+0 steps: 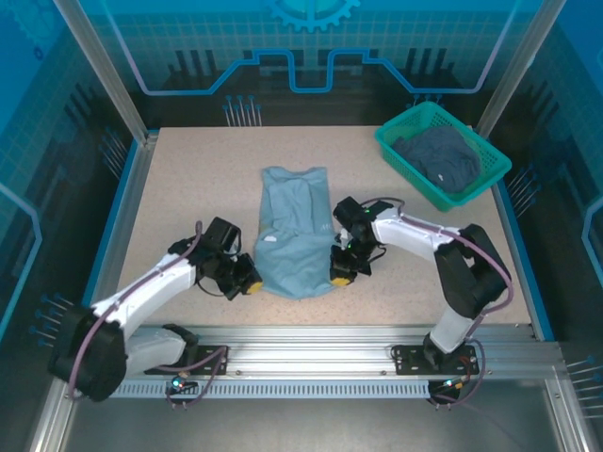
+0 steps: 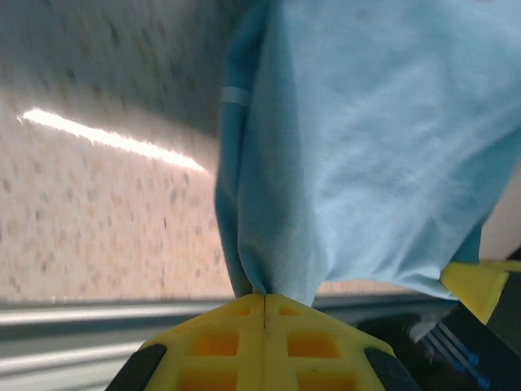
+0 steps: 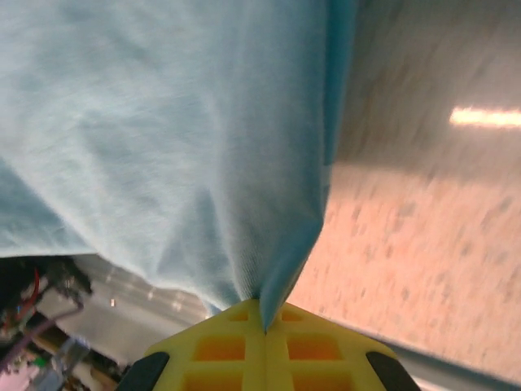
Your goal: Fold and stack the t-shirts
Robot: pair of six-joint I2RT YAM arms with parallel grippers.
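Barely getting going I think: left tool (image 1: 251, 283) and right tool (image 1: 339, 276) are each pinching a near corner of the pale t-shirt (image 1: 294, 221) lying on the worktop (image 1: 188, 207), while the darker t-shirt (image 1: 441, 156) is sitting crumpled in the basket (image 1: 388, 149)

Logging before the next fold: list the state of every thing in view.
Pale tee: folded narrow, lying on table, both near corners pinched.
Dark tee: crumpled in basket.
Basket: upright, far right corner.
Left gripper: shut on pale tee's near left corner.
Right gripper: shut on its near right corner.
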